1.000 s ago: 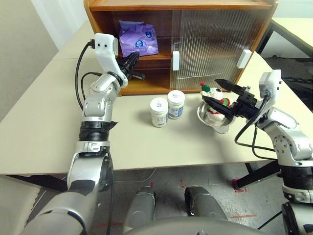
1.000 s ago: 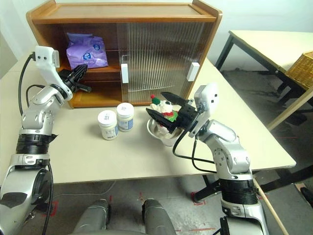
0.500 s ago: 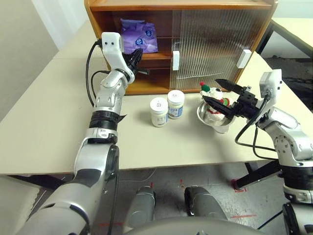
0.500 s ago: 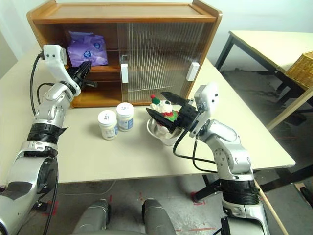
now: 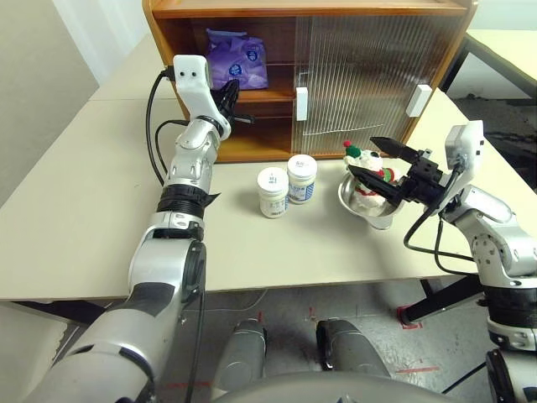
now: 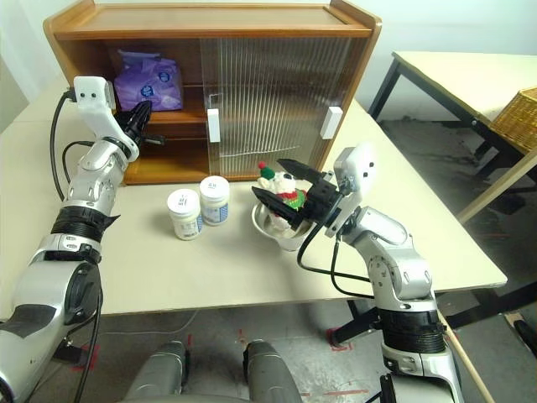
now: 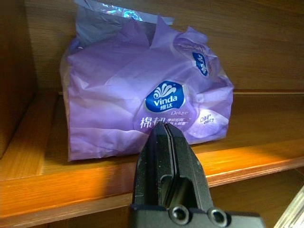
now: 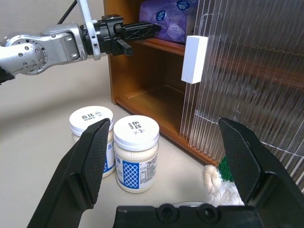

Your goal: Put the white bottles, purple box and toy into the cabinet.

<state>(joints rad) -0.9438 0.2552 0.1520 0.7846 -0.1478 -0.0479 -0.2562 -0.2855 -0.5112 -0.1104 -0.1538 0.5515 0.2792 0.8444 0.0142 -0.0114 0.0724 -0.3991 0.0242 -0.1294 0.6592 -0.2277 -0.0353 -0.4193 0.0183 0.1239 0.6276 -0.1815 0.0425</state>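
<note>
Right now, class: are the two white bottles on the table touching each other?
Touching. In the right wrist view the white bottles stand side by side with no tabletop visible between their bodies; the left eye view shows them pressed together too.

A shiny metal bowl (image 5: 369, 208) sat on the pale bench (image 5: 84, 210). A second bench (image 6: 470, 71) with dark legs stood well apart on the right, and a woven basket (image 6: 516, 117) rested on its edge. The floor (image 6: 327, 369) below was grey with small red marks.
</note>
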